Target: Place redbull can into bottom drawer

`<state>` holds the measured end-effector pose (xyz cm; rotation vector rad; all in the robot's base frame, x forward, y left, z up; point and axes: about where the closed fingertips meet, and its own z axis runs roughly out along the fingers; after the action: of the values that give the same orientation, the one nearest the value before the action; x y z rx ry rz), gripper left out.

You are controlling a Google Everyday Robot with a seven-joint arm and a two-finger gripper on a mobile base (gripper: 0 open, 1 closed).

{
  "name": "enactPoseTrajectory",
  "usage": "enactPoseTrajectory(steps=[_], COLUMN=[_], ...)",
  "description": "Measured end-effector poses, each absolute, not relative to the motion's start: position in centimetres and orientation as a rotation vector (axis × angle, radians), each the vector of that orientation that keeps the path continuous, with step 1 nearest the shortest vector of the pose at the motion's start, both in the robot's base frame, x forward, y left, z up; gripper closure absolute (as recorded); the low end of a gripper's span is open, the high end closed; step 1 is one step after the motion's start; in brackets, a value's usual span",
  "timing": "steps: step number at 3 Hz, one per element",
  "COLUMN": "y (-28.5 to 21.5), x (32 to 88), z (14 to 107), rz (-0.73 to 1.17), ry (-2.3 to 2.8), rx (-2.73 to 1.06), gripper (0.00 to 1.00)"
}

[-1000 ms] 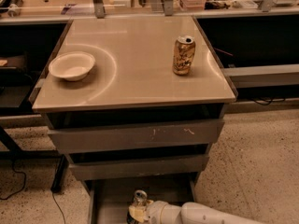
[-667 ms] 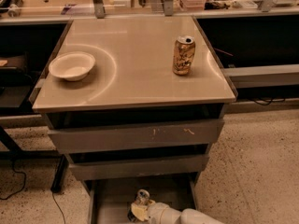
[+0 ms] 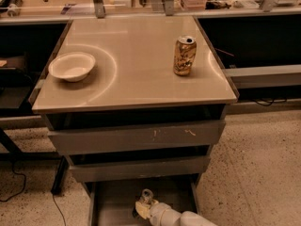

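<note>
The redbull can [image 3: 147, 195] is held tilted inside the open bottom drawer [image 3: 110, 202]; only its silver top and a little of its side show. My gripper [image 3: 143, 208] reaches in from the bottom right and is shut on the can's lower body, low over the drawer's grey floor. The cream arm [image 3: 181, 217] runs off the lower edge. The two grey-fronted drawers [image 3: 136, 136] above are closed.
A wider gold-brown can [image 3: 184, 55] stands on the right of the tan tabletop [image 3: 136, 74]. A white bowl [image 3: 71, 66] sits at its left. Drawer side rails [image 3: 194, 197] flank the gripper. Speckled floor lies to the right; cables lie at the left.
The gripper and the can have shifted slightly to the right and a little deeper into the bottom drawer. The tabletop objects have not moved.
</note>
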<state>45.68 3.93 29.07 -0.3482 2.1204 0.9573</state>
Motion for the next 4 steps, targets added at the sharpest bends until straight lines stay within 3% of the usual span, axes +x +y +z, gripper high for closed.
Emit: enactPoseTrajectory(steps=[4], y=[2.3], x=[48.8], z=[25.0], rz=[0.808], ry=[2.188], rx=[-0.272], gripper=[1.0])
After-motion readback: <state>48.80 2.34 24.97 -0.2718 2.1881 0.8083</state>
